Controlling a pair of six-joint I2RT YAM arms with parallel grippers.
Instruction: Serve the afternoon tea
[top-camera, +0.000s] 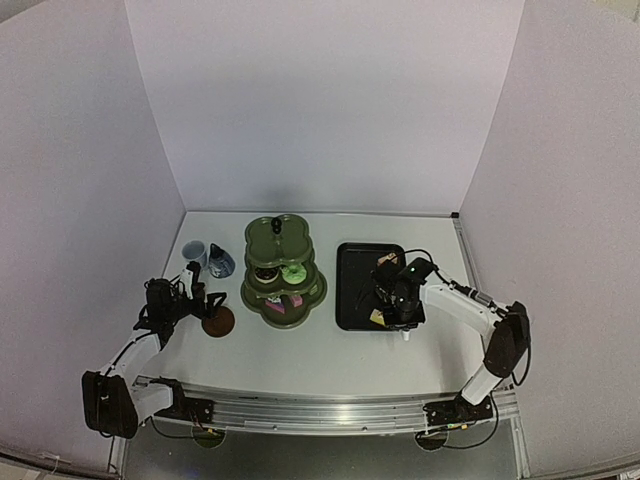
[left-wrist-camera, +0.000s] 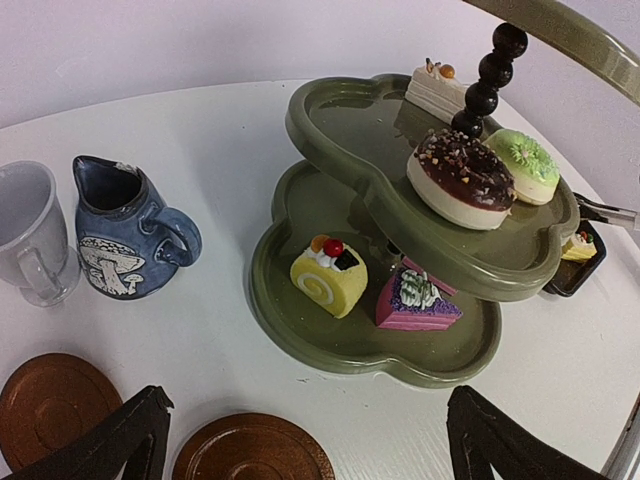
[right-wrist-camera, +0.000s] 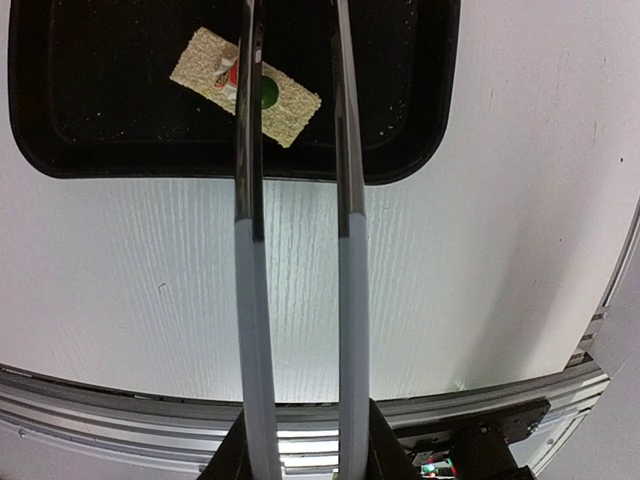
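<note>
The olive-green three-tier stand (top-camera: 283, 270) holds a yellow roll (left-wrist-camera: 328, 275) and a pink slice (left-wrist-camera: 415, 300) on its bottom tier, a chocolate cake (left-wrist-camera: 460, 180) and a green cake (left-wrist-camera: 525, 165) on the middle tier, and a white slice (left-wrist-camera: 437, 88) behind them. The pale cup (left-wrist-camera: 25, 235) and dark-blue pot (left-wrist-camera: 125, 230) stand left of the stand. My left gripper (left-wrist-camera: 305, 440) is open and empty over a brown saucer (left-wrist-camera: 250, 450); a second saucer (left-wrist-camera: 50, 400) lies to its left. My right gripper (right-wrist-camera: 305, 450) is shut on the white tongs (right-wrist-camera: 345, 200), which reach over a beige cake (right-wrist-camera: 285, 105).
The black tray (top-camera: 352, 290) lies right of the stand, and the beige cake sits in it near its front rim (right-wrist-camera: 200, 165). A yellow cake (left-wrist-camera: 580, 245) shows on the tray's near corner. The table's metal front rail (right-wrist-camera: 100, 420) runs below the right gripper.
</note>
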